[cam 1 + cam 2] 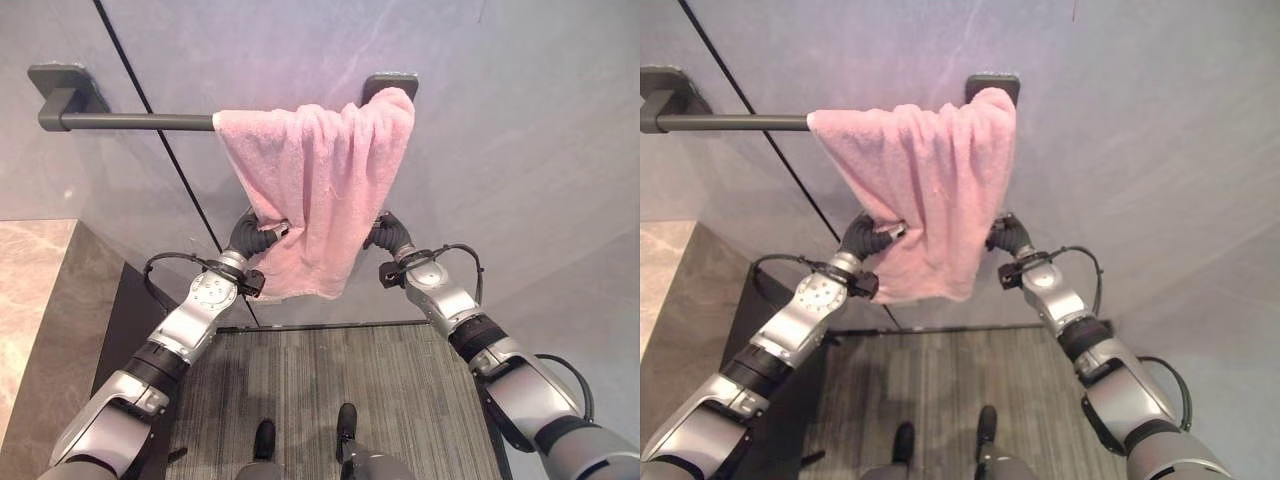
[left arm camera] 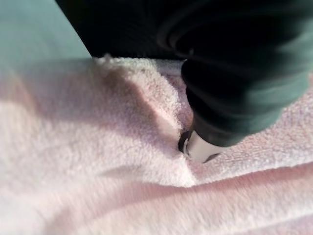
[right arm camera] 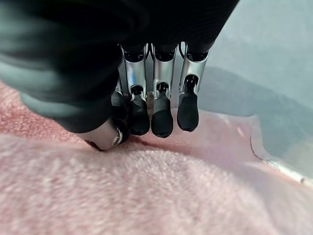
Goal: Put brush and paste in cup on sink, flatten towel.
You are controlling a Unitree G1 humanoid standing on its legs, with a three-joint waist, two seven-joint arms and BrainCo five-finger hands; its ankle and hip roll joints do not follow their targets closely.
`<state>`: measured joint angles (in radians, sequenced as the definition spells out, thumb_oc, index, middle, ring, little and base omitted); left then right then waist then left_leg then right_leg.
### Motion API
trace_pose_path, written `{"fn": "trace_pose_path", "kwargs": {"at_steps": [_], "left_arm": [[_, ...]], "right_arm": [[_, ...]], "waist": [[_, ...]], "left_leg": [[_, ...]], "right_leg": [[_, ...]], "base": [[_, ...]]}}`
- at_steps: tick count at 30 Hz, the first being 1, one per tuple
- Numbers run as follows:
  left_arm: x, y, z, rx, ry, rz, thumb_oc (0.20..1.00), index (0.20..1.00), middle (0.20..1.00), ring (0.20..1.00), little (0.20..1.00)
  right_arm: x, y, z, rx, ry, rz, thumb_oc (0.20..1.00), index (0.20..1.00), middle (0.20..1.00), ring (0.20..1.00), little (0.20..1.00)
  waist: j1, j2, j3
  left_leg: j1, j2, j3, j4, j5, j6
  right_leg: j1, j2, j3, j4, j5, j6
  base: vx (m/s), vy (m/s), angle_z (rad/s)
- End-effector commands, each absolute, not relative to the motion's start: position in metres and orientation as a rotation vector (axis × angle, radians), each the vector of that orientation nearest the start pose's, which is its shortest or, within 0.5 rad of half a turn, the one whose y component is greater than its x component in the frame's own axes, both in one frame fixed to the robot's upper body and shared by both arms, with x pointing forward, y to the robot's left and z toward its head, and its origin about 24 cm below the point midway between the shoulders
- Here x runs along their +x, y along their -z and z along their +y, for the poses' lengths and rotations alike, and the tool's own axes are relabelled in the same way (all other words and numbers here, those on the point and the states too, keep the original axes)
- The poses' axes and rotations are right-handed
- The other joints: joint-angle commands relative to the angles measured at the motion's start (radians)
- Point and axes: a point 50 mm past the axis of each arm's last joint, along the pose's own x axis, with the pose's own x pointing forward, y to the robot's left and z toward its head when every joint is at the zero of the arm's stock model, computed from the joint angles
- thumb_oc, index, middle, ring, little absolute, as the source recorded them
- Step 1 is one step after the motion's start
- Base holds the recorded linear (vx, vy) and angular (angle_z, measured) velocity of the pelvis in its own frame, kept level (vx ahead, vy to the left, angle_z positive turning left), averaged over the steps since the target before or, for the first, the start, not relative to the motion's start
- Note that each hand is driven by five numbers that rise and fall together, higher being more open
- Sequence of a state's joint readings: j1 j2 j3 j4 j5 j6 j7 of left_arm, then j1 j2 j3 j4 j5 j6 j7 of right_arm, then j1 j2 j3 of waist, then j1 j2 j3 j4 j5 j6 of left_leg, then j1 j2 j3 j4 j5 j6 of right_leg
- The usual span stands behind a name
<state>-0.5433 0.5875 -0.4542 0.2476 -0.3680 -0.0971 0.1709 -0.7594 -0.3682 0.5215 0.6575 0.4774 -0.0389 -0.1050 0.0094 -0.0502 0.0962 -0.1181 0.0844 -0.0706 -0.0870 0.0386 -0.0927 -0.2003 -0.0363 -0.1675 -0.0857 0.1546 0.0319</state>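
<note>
A: Where did we have the towel at that moment?

B: The fluffy pink terry towel [image 1: 318, 190] hung bunched over the dark grey wall-mounted rail [image 1: 130, 122], crowded toward the rail's right-hand bracket and leaving the rest of the bar bare. It draped down the pale grey wall, its long axis running from the rail down, the folds gathered rather than spread.

A: And our hands against it?

B: Both were at the towel's lower part, one on each side edge. Our left robot hand [image 1: 256, 236] met the left edge below the rail, and in its wrist view the thumb [image 2: 199, 146] dug into the pile with cloth puckered around it. We judged that a pinch on the towel, though the fingers were hidden behind the cloth.

A: The right one?

B: Our right robot hand [image 1: 1006, 235] sat at the right edge, about level with the left. Its wrist view showed the dark-tipped fingers [image 3: 161, 116] curled down onto the cloth, the thumb closing against them with pink pile caught between.

A: So what did the next move turn on?

B: On the bare stretch of rail lying to the towel's left. We reckoned the left hand, nearer it, should draw its edge that way while the right held.
</note>
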Motion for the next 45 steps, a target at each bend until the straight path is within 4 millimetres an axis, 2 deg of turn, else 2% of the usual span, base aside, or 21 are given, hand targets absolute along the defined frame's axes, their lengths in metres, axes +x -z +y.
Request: {"fn": "trace_pose_path", "kwargs": {"at_steps": [1, 3, 4, 6, 7, 10, 12, 13, 15, 16, 18, 19, 22, 24, 25, 26, 29, 31, 35, 41, 45], "left_arm": [[0.330, -0.161, 0.175, 0.447, 0.166, -0.386, 0.200, 0.200, 0.200, 0.200, 0.200], [0.321, -0.179, 0.182, 0.508, 0.127, -0.479, 0.200, 0.200, 0.200, 0.200, 0.200], [0.308, -0.190, 0.190, 0.538, 0.098, -0.549, 0.200, 0.200, 0.200, 0.200, 0.200], [0.299, -0.194, 0.196, 0.550, 0.074, -0.578, 0.200, 0.200, 0.200, 0.200, 0.200], [0.285, -0.194, 0.204, 0.541, 0.043, -0.603, 0.200, 0.200, 0.200, 0.200, 0.200], [0.273, -0.183, 0.213, 0.498, 0.016, -0.565, 0.200, 0.200, 0.200, 0.200, 0.200], [0.270, -0.166, 0.222, 0.489, -0.007, -0.489, 0.200, 0.200, 0.200, 0.200, 0.200], [0.270, -0.153, 0.224, 0.463, -0.009, -0.432, 0.200, 0.200, 0.200, 0.200, 0.200], [0.272, -0.146, 0.223, 0.450, 0.003, -0.399, 0.200, 0.200, 0.200, 0.200, 0.200], [0.275, -0.131, 0.223, 0.430, 0.029, -0.317, 0.200, 0.200, 0.200, 0.200, 0.200], [0.278, -0.125, 0.223, 0.442, 0.033, -0.287, 0.200, 0.200, 0.200, 0.200, 0.200], [0.284, -0.112, 0.223, 0.431, 0.041, -0.220, 0.200, 0.200, 0.200, 0.200, 0.200], [0.292, -0.109, 0.221, 0.462, 0.038, -0.196, 0.200, 0.200, 0.200, 0.200, 0.200], [0.296, -0.117, 0.218, 0.454, 0.032, -0.230, 0.200, 0.200, 0.200, 0.200, 0.200], [0.295, -0.128, 0.217, 0.427, 0.018, -0.283, 0.200, 0.200, 0.200, 0.200, 0.200], [0.291, -0.147, 0.217, 0.397, -0.011, -0.376, 0.200, 0.200, 0.200, 0.200, 0.200], [0.287, -0.153, 0.217, 0.378, -0.016, -0.407, 0.200, 0.200, 0.200, 0.200, 0.200], [0.279, -0.165, 0.219, 0.362, -0.050, -0.481, 0.200, 0.200, 0.200, 0.200, 0.200], [0.267, -0.177, 0.220, 0.288, -0.098, -0.564, 0.200, 0.200, 0.200, 0.200, 0.200], [0.254, -0.186, 0.215, 0.168, -0.068, -0.635, 0.200, 0.200, 0.200, 0.200, 0.200], [0.243, -0.185, 0.221, 0.121, -0.104, -0.647, 0.200, 0.200, 0.200, 0.200, 0.200]], "right_arm": [[0.380, -0.157, -0.118, -0.167, -0.250, -0.214, 0.200, 0.200, 0.200, 0.200, 0.200], [0.373, -0.174, -0.118, -0.149, -0.267, -0.297, 0.200, 0.200, 0.200, 0.200, 0.200], [0.365, -0.187, -0.117, -0.132, -0.297, -0.368, 0.200, 0.200, 0.200, 0.200, 0.200], [0.360, -0.191, -0.115, -0.132, -0.316, -0.398, 0.200, 0.200, 0.200, 0.200, 0.200], [0.351, -0.198, -0.113, -0.119, -0.350, -0.452, 0.200, 0.200, 0.200, 0.200, 0.200], [0.347, -0.191, -0.109, -0.125, -0.383, -0.435, 0.200, 0.200, 0.200, 0.200, 0.200], [0.350, -0.181, -0.111, -0.197, -0.379, -0.393, 0.200, 0.200, 0.200, 0.200, 0.200], [0.355, -0.169, -0.112, -0.229, -0.376, -0.333, 0.200, 0.200, 0.200, 0.200, 0.200], [0.360, -0.161, -0.111, -0.258, -0.373, -0.286, 0.200, 0.200, 0.200, 0.200, 0.200], [0.368, -0.147, -0.111, -0.303, -0.359, -0.207, 0.200, 0.200, 0.200, 0.200, 0.200], [0.372, -0.142, -0.108, -0.318, -0.356, -0.177, 0.200, 0.200, 0.200, 0.200, 0.200], [0.377, -0.141, -0.100, -0.345, -0.365, -0.155, 0.200, 0.200, 0.200, 0.200, 0.200], [0.379, -0.148, -0.091, -0.359, -0.374, -0.170, 0.200, 0.200, 0.200, 0.200, 0.200], [0.377, -0.159, -0.081, -0.331, -0.396, -0.214, 0.200, 0.200, 0.200, 0.200, 0.200], [0.371, -0.176, -0.069, -0.298, -0.430, -0.295, 0.200, 0.200, 0.200, 0.200, 0.200], [0.356, -0.205, -0.059, -0.268, -0.481, -0.447, 0.200, 0.200, 0.200, 0.200, 0.200], [0.349, -0.212, -0.061, -0.251, -0.486, -0.497, 0.200, 0.200, 0.200, 0.200, 0.200], [0.338, -0.229, -0.068, -0.240, -0.473, -0.596, 0.200, 0.200, 0.200, 0.200, 0.200], [0.318, -0.248, -0.082, -0.246, -0.443, -0.738, 0.200, 0.200, 0.200, 0.200, 0.200], [0.297, -0.249, -0.096, -0.252, -0.429, -0.813, 0.200, 0.200, 0.200, 0.200, 0.200], [0.283, -0.251, -0.104, -0.317, -0.419, -0.869, 0.200, 0.200, 0.200, 0.200, 0.200]], "waist": [[0.025, -0.030, -0.033], [0.031, -0.031, -0.038], [0.037, -0.034, -0.040], [0.037, -0.035, -0.042], [0.046, -0.042, -0.038], [0.050, -0.049, -0.039], [0.059, -0.057, -0.033], [0.069, -0.063, -0.027], [0.074, -0.065, -0.023], [0.085, -0.070, -0.017], [0.090, -0.072, -0.015], [0.095, -0.076, -0.009], [0.101, -0.079, -0.007], [0.103, -0.080, -0.006], [0.103, -0.083, -0.009], [0.100, -0.085, -0.016], [0.097, -0.083, -0.022], [0.095, -0.084, -0.028], [0.086, -0.083, -0.032], [0.070, -0.085, -0.037], [0.061, -0.087, -0.038]], "left_leg": [[0.041, 0.021, 0.027, 0.000, -0.006, 0.005], [0.048, 0.022, 0.026, 0.000, -0.010, 0.004], [0.051, 0.023, 0.026, 0.000, -0.013, 0.003], [0.053, 0.024, 0.025, 0.000, -0.014, 0.003], [0.051, 0.026, 0.024, 0.000, -0.014, 0.002], [0.048, 0.026, 0.023, 0.000, -0.013, 0.002], [0.041, 0.027, 0.019, 0.000, -0.011, 0.002], [0.033, 0.026, 0.014, 0.000, -0.008, 0.002], [0.026, 0.026, 0.010, 0.000, -0.004, 0.002], [0.016, 0.025, 0.004, 0.000, 0.001, 0.002], [0.011, 0.025, -0.001, 0.000, 0.005, 0.001], [0.000, 0.024, -0.008, 0.000, 0.011, -0.001], [-0.008, 0.023, -0.016, 0.000, 0.016, -0.002], [-0.012, 0.022, -0.023, 0.000, 0.018, -0.003], [-0.013, 0.022, -0.026, 0.000, 0.018, -0.002], [-0.009, 0.023, -0.023, 0.000, 0.016, -0.003], [-0.005, 0.022, -0.024, 0.000, 0.013, -0.004], [-0.003, 0.023, -0.023, 0.000, 0.010, -0.006], [-0.003, 0.026, -0.018, 0.000, 0.009, -0.007], [-0.003, 0.027, -0.012, 0.000, 0.006, -0.008], [0.000, 0.028, -0.007, 0.000, 0.002, -0.006]], "right_leg": [[0.081, -0.114, 0.021, -0.002, -0.047, 0.141], [0.089, -0.114, 0.017, -0.002, -0.051, 0.141], [0.094, -0.114, 0.015, -0.002, -0.054, 0.141], [0.097, -0.114, 0.013, -0.002, -0.055, 0.141], [0.097, -0.115, 0.010, -0.002, -0.056, 0.141], [0.095, -0.116, 0.008, -0.002, -0.056, 0.140], [0.092, -0.115, 0.003, -0.002, -0.055, 0.139], [0.089, -0.114, -0.002, -0.002, -0.053, 0.138], [0.086, -0.115, -0.006, -0.002, -0.052, 0.136], [0.082, -0.114, -0.010, -0.002, -0.050, 0.135], [0.080, -0.114, -0.013, -0.002, -0.050, 0.134], [0.077, -0.115, -0.020, -0.002, -0.048, 0.133], [0.075, -0.115, -0.025, -0.002, -0.047, 0.133], [0.076, -0.115, -0.030, -0.002, -0.047, 0.132], [0.079, -0.116, -0.033, -0.002, -0.048, 0.132], [0.084, -0.116, -0.034, -0.002, -0.049, 0.132], [0.088, -0.116, -0.036, -0.002, -0.051, 0.132], [0.091, -0.116, -0.036, -0.002, -0.054, 0.131], [0.089, -0.116, -0.036, -0.002, -0.056, 0.132], [0.085, -0.116, -0.033, -0.002, -0.056, 0.135], [0.084, -0.116, -0.028, -0.002, -0.057, 0.136]], "base": [[0.00, 0.000, 0.00], [0.02, -0.002, 0.01], [0.02, -0.004, 0.04], [0.01, -0.002, 0.02], [-0.02, -0.005, 0.04], [-0.03, -0.007, 0.04], [-0.05, -0.013, 0.10], [-0.06, -0.013, 0.12], [-0.06, -0.017, 0.10], [-0.06, -0.017, 0.07], [-0.05, -0.010, 0.11], [-0.04, -0.008, 0.18], [-0.03, -0.004, 0.10], [-0.01, -0.001, 0.05], [0.01, 0.006, 0.06], [0.01, 0.008, 0.04], [0.01, 0.003, 0.01], [0.01, -0.002, 0.02], [0.00, -0.001, 0.01], [0.00, 0.002, -0.01], [0.00, 0.001, -0.01]]}}
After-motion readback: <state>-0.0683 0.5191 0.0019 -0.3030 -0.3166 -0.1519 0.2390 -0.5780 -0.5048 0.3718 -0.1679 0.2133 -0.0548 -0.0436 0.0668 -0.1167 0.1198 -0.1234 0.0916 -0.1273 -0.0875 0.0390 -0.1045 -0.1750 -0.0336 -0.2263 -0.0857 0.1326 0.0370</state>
